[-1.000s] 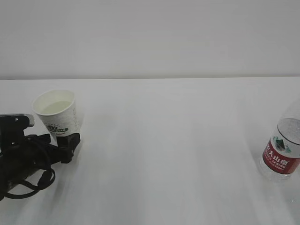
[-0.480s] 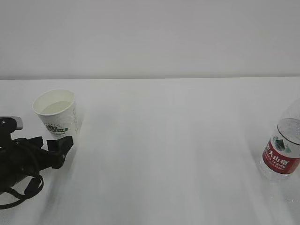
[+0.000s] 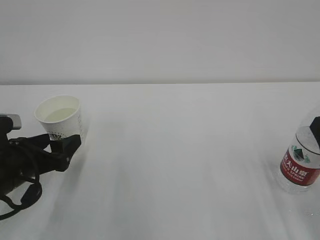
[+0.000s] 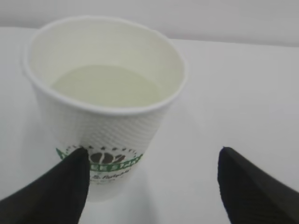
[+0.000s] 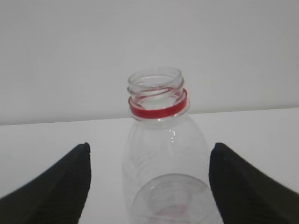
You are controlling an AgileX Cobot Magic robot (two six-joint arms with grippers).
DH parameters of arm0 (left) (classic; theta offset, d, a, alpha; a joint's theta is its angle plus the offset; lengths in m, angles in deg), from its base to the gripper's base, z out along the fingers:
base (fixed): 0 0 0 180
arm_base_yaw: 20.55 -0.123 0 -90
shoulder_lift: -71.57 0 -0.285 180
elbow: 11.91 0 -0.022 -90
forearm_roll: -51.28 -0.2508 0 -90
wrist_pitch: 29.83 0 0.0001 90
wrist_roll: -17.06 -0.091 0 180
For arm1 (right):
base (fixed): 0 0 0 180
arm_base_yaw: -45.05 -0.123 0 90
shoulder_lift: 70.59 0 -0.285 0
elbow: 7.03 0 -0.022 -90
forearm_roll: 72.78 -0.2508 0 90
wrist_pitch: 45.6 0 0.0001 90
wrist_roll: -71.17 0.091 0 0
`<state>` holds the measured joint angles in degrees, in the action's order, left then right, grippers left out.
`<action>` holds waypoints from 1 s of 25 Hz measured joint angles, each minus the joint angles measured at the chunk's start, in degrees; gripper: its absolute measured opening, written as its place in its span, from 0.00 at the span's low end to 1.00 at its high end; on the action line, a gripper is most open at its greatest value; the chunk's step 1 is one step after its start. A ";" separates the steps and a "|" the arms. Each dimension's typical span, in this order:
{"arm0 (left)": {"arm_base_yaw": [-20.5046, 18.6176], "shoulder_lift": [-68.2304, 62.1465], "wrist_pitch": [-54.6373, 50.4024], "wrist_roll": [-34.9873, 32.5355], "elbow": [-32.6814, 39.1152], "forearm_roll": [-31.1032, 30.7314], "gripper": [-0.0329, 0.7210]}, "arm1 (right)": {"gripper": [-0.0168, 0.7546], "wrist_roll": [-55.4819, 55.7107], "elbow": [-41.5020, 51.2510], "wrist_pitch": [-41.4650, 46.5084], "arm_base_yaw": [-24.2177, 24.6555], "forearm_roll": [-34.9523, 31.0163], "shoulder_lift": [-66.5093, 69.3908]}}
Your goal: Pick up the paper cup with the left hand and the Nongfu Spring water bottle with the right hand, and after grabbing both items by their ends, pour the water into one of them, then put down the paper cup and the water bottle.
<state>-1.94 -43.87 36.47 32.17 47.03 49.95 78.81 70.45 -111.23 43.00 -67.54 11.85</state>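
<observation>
Far left of the white table [image 3: 175, 165], the left hand [image 3: 55, 150] hovers a little above the surface, a black arm with loose cables looping under it. Its jaws stand wide apart and hold nothing. The paper cup [image 3: 61, 120] stands upright on the table just beyond those jaws; from the exterior view one black fingertip overlaps the cup's lower side. In the left wrist view one finger [image 4: 56, 186] sits right at the cup's printed logo, and I cannot tell whether it touches; the other finger is well clear on the far side. Inside the cup, the water [image 4: 105, 86] shows as a pale yellowish pool filling the lower part.

Well to the right of the cup, across a long stretch of table, the Nongfu Spring water bottle [image 3: 301, 162] stands upright at the frame's right edge, red label facing out. It has no cap, its mouth open above the red neck ring [image 5: 159, 108]. The right hand [image 5: 149, 186] is spread wide on both sides of the bottle's shoulder without touching it, gripping nothing.
</observation>
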 joint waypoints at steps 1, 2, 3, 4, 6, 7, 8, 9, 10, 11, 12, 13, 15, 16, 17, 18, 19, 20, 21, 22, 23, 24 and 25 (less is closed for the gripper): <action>0.00 0.56 0.00 0.00 0.09 -0.13 0.87 | 0.79 0.23 0.00 0.00 0.00 0.00 0.00; 0.00 1.12 0.00 0.00 0.09 -0.41 0.87 | 0.79 0.34 0.00 0.00 0.00 0.00 0.00; 0.00 1.55 0.00 0.00 0.36 -0.53 0.86 | 0.79 0.32 0.00 0.00 0.00 0.00 0.00; 0.00 1.87 0.00 0.00 0.47 -0.53 0.86 | 0.79 0.46 0.00 0.00 0.00 -0.25 0.00; 0.00 2.23 0.00 0.00 0.55 -0.63 0.86 | 0.79 0.46 0.00 0.00 0.00 -0.71 0.00; 0.00 2.34 0.00 0.00 0.55 -0.63 0.86 | 0.79 0.46 0.00 0.00 0.00 -1.11 0.00; 0.00 2.45 0.00 0.00 0.55 -0.63 0.86 | 0.79 0.46 -0.14 0.00 0.00 -1.44 0.00; 0.00 2.58 0.00 0.00 0.60 -0.63 0.86 | 0.79 0.35 -0.41 0.00 0.00 -1.85 0.00; 0.00 2.83 -0.03 0.00 0.60 -0.63 0.86 | 0.79 0.35 -0.86 0.00 0.00 -2.27 0.00; 0.00 3.23 -0.14 0.00 0.60 -0.63 0.85 | 0.79 0.35 -1.47 0.00 0.00 -2.72 0.00; 0.00 3.70 -0.17 0.00 0.60 -0.63 0.85 | 0.79 0.27 -2.13 0.00 0.00 -2.86 0.00; 0.00 4.08 -0.27 0.00 0.69 -0.63 0.85 | 0.79 0.27 -2.68 0.00 0.00 -3.10 0.00; 0.00 5.33 -0.27 0.00 0.69 -0.63 0.85 | 0.79 0.27 -3.81 0.00 0.00 -3.22 0.00; 0.00 5.88 -0.27 0.00 0.69 -0.63 0.85 | 0.79 0.27 -4.19 0.00 0.00 -3.22 0.00; 0.00 6.17 -0.38 0.00 0.69 -0.51 0.85 | 0.79 0.27 -4.44 0.00 0.00 -3.34 0.00; 0.00 6.65 -0.38 0.00 0.69 -0.51 0.84 | 0.79 0.27 -4.75 0.00 0.00 -3.46 0.00; 0.00 7.16 -0.38 0.00 0.69 -0.39 0.84 | 0.79 0.27 -5.10 0.00 0.00 -3.62 0.00; 0.00 7.68 -0.38 0.00 0.69 -0.39 0.84 | 0.79 0.27 -5.37 0.00 0.00 -3.75 0.00; 0.00 8.15 -0.38 0.00 0.69 -0.39 0.84 | 0.79 0.27 -5.52 0.00 0.00 -3.89 0.00; 0.00 8.60 -0.38 0.00 0.69 -0.39 0.83 | 0.79 0.27 -5.74 0.00 0.00 -3.89 0.00; 0.00 9.02 -0.38 0.00 0.69 -0.39 0.83 | 0.79 0.27 -5.87 0.00 0.00 -3.89 0.00; 0.00 9.33 -0.38 0.00 0.69 -0.39 0.83 | 0.79 0.27 -6.15 0.00 0.00 -3.89 0.00; 0.00 9.80 -0.38 0.00 0.69 -0.39 0.83 | 0.79 0.27 -6.45 0.00 0.00 -3.89 0.00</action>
<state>-1.94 -34.07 36.09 32.17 47.72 49.56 79.08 64.00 -111.23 43.00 -71.43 11.85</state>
